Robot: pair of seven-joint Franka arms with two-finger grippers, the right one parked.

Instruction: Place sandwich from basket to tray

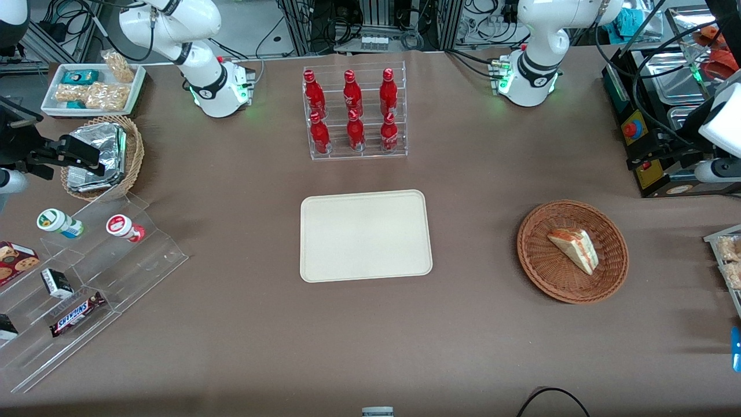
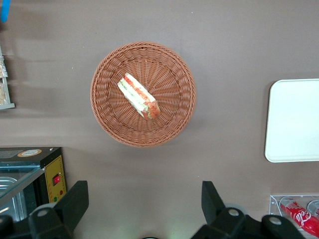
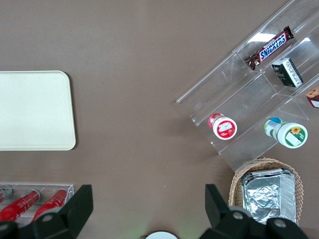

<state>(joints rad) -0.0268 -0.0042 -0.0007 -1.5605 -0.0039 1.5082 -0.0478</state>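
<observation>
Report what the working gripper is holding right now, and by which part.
Nothing is held. The gripper is open and empty, high above the table, and the sandwich lies untouched in the wicker basket.

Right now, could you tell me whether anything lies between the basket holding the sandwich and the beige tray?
Nothing does: in the front view only bare brown tabletop separates the basket from the tray. The open tool hangs high above the table, off to the side of the basket.

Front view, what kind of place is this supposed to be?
Probably a robot lab staged as a snack counter: cola bottles in a clear rack, a sandwich in a basket, a bare tray, and cable-strewn frames above the table. The gripper hangs open above the table beside the basket.
</observation>
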